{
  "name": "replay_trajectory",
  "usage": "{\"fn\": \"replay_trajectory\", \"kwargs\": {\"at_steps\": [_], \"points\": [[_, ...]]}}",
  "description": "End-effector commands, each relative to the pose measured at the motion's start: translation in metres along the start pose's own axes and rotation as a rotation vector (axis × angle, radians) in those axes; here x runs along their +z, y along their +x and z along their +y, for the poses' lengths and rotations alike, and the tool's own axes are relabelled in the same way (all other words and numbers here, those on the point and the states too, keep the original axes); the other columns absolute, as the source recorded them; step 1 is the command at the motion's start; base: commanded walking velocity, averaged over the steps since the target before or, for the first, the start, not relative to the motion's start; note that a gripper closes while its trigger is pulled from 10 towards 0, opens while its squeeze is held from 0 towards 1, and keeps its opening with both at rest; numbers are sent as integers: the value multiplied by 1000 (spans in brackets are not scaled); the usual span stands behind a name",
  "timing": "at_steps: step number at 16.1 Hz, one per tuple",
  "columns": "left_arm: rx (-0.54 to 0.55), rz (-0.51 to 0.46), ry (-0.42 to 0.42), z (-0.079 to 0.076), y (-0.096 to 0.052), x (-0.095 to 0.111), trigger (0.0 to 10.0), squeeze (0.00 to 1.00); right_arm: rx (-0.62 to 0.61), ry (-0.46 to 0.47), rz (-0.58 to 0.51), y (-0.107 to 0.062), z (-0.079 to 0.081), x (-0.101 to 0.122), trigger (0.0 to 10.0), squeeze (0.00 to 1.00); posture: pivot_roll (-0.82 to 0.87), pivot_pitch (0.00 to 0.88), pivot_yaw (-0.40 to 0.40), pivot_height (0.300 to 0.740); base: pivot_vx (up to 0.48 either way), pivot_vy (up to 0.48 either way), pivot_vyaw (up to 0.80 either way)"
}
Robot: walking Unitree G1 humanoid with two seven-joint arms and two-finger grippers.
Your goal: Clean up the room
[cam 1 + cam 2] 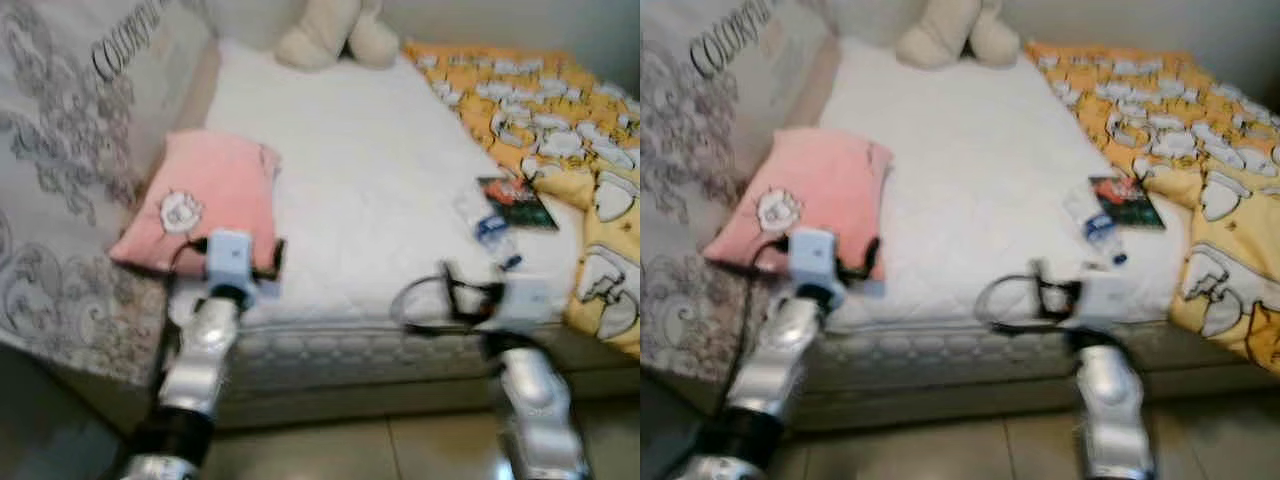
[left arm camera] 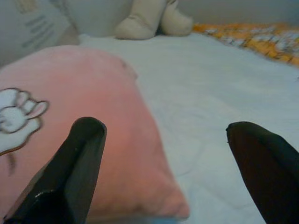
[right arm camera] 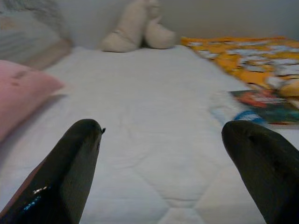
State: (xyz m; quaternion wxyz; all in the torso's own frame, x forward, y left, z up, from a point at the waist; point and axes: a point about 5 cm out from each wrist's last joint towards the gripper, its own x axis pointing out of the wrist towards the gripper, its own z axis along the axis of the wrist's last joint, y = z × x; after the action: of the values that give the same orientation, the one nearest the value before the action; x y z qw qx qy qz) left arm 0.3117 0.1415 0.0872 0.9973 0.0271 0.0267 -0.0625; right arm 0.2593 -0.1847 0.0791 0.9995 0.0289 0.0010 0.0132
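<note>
A pink pillow with a white cartoon patch lies on the left side of the white mattress. My left gripper is open just in front of the pillow's near corner, over the bed's front edge. My right gripper is open low over the mattress's front edge, right of centre. A clear plastic bottle with a blue cap and a dark booklet lie on the mattress ahead of the right gripper. A cream plush toy sits at the head of the bed.
An orange and yellow cartoon blanket covers the bed's right side and hangs over its edge. A grey patterned cover drapes the left side. Tiled floor lies below the bed frame.
</note>
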Motion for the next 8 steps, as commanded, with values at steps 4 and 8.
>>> {"fn": "replay_trajectory", "kwargs": {"at_steps": [4,8], "points": [[-66,-3,32,-11,10,6,10000,27,-17,-29,7,0,-3,-3,10000,0,-122,0,6,740,0,-438,0],[-72,-6,32,-11,12,7,10000,27,-14,-23,12,1,-1,-6,10000,0,-118,0,22,740,0,-416,0]]}}
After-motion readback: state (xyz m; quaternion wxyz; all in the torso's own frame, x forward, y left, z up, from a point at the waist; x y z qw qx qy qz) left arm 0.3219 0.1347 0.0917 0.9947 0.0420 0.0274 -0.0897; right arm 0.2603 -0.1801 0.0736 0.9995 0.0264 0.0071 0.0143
